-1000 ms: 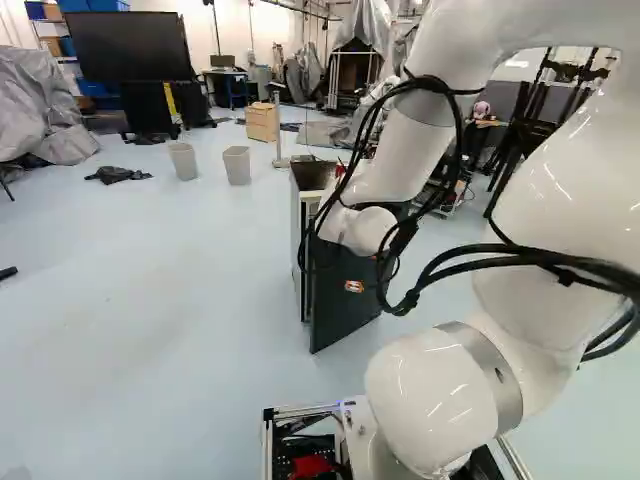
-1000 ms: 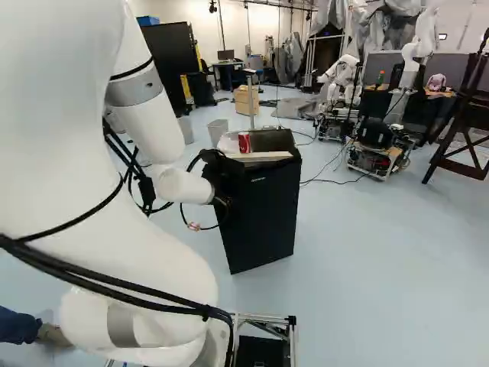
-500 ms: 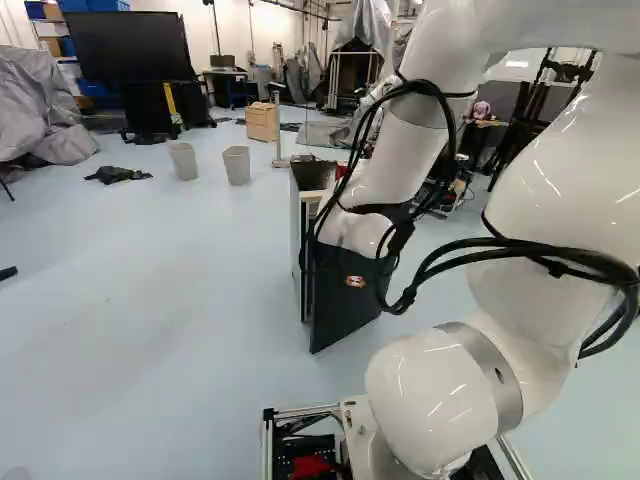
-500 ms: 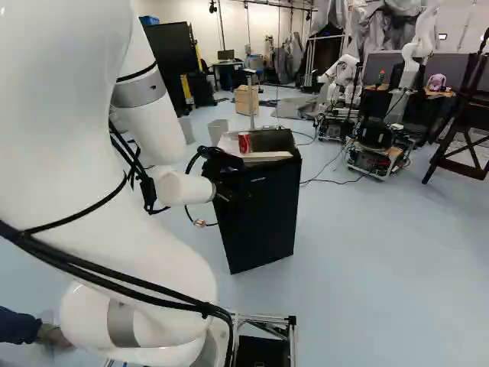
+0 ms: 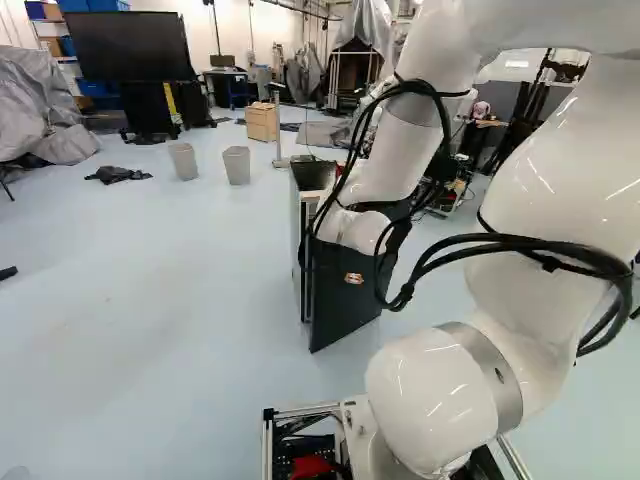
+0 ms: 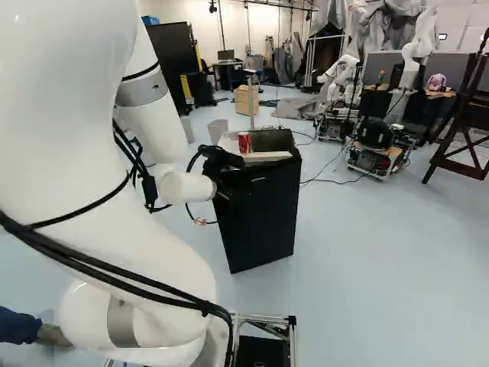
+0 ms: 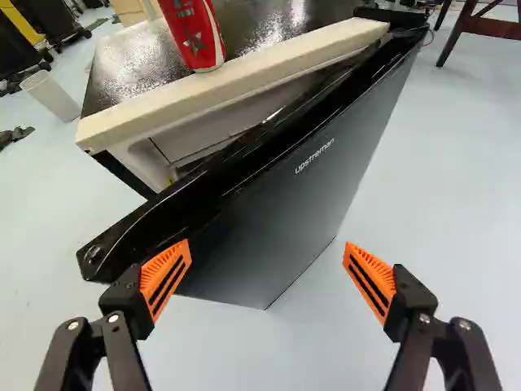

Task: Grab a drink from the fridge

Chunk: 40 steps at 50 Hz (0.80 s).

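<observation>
While the base has stayed put, the arm (image 6: pixel 157 126) has shifted slightly towards the fridge (image 6: pixel 271 140) over the last second, and the door (image 7: pixel 285 204) has kept its angle to the fridge's body. It stands ajar, so the opening looks begun but probably not wide enough to reach in. The gripper (image 7: pixel 267 247) is released, its orange pads (image 7: pixel 165 275) spread wide at the fridge's front, one by the door's free end and the other out over the floor (image 7: pixel 456 195); nothing is held. The next move likely calls for hooking that free end and swinging it wider; a pad could slip off the edge or push the door shut. A red can (image 7: pixel 195 32) stands upright on top of the fridge, near its front, just behind the pale strip (image 7: pixel 236 85); whether any drink sits inside cannot be told. The fridge's top is dark and glossy, catching light. Well beyond the fridge are two bins (image 5: pixel 237 165) and a wooden cabinet (image 5: pixel 262 122), with another robot (image 6: pixel 410 53) past its far side.
</observation>
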### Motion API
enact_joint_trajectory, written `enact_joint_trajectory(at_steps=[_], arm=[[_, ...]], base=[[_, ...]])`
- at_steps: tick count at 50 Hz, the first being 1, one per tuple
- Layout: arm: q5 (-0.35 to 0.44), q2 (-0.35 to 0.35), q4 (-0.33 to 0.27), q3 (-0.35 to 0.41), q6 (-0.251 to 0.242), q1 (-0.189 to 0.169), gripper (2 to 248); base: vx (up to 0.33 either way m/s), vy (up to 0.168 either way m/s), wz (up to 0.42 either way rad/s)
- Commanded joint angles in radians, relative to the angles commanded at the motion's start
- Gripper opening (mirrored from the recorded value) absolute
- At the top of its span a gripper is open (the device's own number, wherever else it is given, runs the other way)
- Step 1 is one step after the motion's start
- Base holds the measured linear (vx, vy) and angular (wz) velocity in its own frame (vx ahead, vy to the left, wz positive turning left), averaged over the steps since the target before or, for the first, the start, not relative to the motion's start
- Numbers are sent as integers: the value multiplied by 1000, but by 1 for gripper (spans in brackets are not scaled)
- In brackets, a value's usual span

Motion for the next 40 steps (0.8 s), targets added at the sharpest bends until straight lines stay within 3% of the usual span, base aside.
enact_joint_trajectory(at_steps=[40], arm=[[0, -83, 0, -91, 0, -9, 247]], base=[[0, 0, 0]])
